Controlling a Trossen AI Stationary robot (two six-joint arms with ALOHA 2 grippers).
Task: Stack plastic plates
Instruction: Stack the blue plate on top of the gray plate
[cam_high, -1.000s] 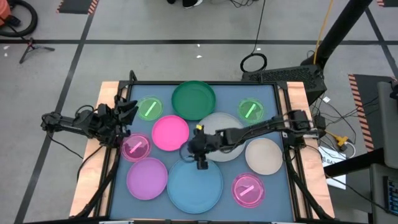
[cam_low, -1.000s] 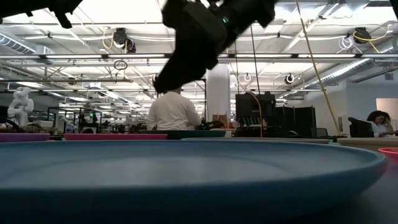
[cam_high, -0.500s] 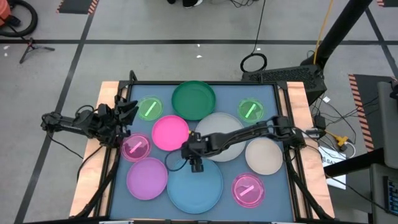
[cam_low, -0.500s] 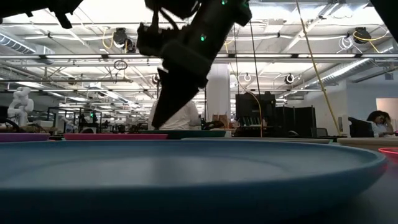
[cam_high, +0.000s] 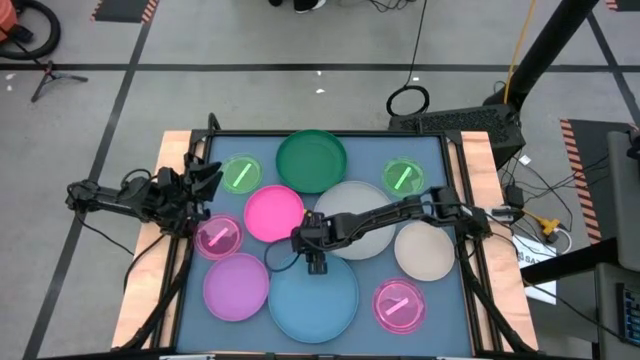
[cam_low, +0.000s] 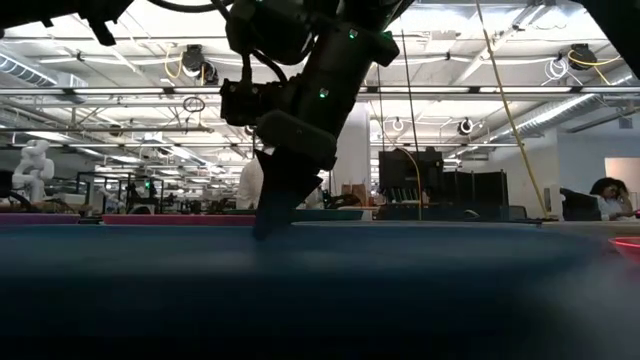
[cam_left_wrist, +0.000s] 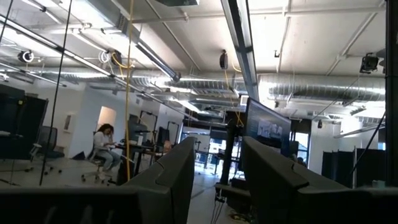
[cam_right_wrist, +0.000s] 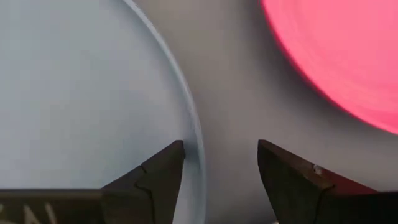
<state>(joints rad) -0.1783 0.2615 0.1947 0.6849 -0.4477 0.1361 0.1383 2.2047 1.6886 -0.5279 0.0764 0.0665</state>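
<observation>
Several round plates lie flat on the dark table top: a big blue plate (cam_high: 318, 300), purple (cam_high: 237, 286), hot pink (cam_high: 274, 213), grey-white (cam_high: 358, 205), dark green (cam_high: 312, 160), beige (cam_high: 424, 250), two small translucent green ones (cam_high: 240, 174) (cam_high: 402, 178) and two small pink ones (cam_high: 218, 236) (cam_high: 398, 304). My right gripper (cam_high: 316, 265) points down at the blue plate's far-left rim, open, one finger inside the rim and one outside. The left gripper (cam_high: 205, 180) waits open at the table's left edge, raised and looking into the room. My right gripper (cam_right_wrist: 221, 155) stands open astride the blue plate's far-left rim (cam_right_wrist: 198, 140), coming from above and pointing down. One finger (cam_right_wrist: 158, 171) is over the plate's inside, the other (cam_right_wrist: 283, 171) over the bare table. Whether either fingertip touches the plate I cannot tell.
The hot pink plate (cam_right_wrist: 336, 56) lies close beyond the right gripper, with a strip of bare table between it and the blue plate. The grey-white plate sits under the right arm. A raised frame (cam_high: 455, 200) borders the table. People sit in the room behind.
My right gripper has moved a little toward the table's left edge and come down from well above the blue plate to its far-left rim, its fingers tipping to point straight down. The plates have stayed where they were.
</observation>
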